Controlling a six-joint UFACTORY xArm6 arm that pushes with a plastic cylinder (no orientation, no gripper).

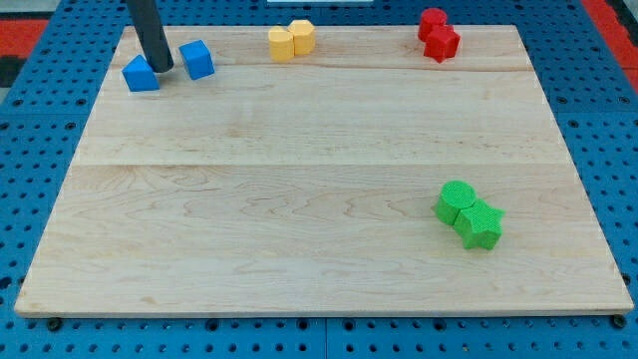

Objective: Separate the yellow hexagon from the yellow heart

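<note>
My tip (162,69) sits between two blocks (141,75) (197,59) at the board's (299,199) top left.

The yellow heart (282,44) and yellow hexagon (303,36) sit touching near the view's top edge of the counter (299,199), the hexagon on the view's right, slightly higher.

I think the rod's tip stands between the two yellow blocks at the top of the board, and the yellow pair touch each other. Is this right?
Not quite. The camera view shows my tip between the two blue blocks, at the view's top left. The yellow heart and yellow hexagon do touch each other.
</note>
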